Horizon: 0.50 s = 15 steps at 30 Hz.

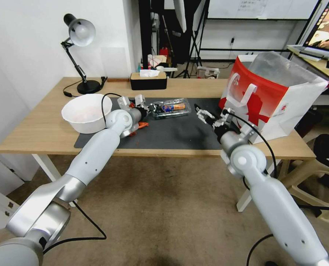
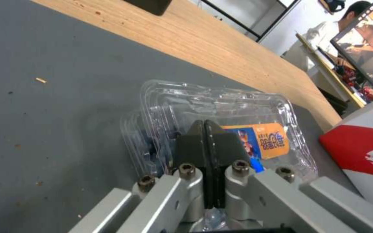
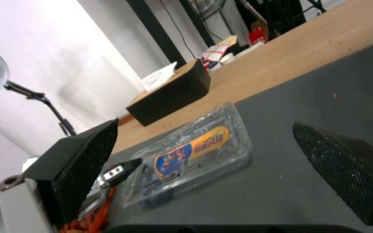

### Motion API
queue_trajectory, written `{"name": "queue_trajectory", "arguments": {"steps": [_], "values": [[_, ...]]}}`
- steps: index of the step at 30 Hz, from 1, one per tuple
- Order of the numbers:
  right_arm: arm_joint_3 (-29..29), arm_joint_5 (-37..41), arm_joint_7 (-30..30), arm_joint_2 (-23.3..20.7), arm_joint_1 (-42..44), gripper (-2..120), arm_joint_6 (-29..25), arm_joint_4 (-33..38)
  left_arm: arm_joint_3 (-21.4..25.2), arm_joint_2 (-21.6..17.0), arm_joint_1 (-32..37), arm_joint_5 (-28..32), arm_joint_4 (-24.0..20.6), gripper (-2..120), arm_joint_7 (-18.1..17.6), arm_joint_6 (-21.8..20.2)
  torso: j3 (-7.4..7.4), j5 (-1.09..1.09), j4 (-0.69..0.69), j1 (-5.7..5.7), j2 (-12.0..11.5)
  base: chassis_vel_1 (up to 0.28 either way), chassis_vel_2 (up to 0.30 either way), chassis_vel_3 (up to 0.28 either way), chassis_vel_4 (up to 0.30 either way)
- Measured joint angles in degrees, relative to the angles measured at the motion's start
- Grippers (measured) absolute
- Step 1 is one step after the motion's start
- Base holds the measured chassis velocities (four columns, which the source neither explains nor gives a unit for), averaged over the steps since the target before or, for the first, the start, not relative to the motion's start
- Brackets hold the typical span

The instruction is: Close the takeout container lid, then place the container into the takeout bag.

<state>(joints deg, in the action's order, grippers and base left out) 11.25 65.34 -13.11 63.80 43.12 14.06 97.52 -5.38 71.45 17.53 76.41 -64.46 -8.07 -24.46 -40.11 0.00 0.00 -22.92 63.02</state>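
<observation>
The takeout container (image 1: 170,108) lies on the dark mat (image 1: 171,133), a clear clamshell with dark berries inside. Its lid (image 2: 238,106), carrying an orange and blue sticker (image 3: 193,149), lies down over the base, slightly offset. My left gripper (image 1: 151,108) is shut, and its fingertips (image 2: 197,129) are pressed together at the container's left end. My right gripper (image 1: 201,112) stands open just right of the container (image 3: 221,129), its pads (image 3: 83,161) wide apart and holding nothing. The takeout bag (image 1: 278,92), red and white with white handles, stands open at the right.
A white bowl (image 1: 86,112) sits left of the mat beside my left arm. A desk lamp (image 1: 81,33) and a black tissue box (image 1: 148,80) stand at the back of the wooden table (image 1: 38,125). Small orange bits (image 1: 143,125) lie under my left wrist.
</observation>
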Motion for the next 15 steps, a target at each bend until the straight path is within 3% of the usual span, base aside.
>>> {"name": "queue_trajectory", "arguments": {"steps": [8,15], "values": [[-4.48,-1.18,0.95,0.04,-7.87,100,3.03,-7.46,0.12,-0.42,-0.13,0.64,0.10,0,0.00,0.00,0.00,0.00,0.00,0.00,0.00,0.000,0.000,0.000,0.000],[-7.11,-3.17,3.10,0.66,-13.84,100,10.52,-14.43,0.34,-0.63,0.15,0.69,-0.05,0,0.00,-0.03,0.01,-0.01,0.00,0.00,0.00,0.000,0.000,0.000,0.000]]}}
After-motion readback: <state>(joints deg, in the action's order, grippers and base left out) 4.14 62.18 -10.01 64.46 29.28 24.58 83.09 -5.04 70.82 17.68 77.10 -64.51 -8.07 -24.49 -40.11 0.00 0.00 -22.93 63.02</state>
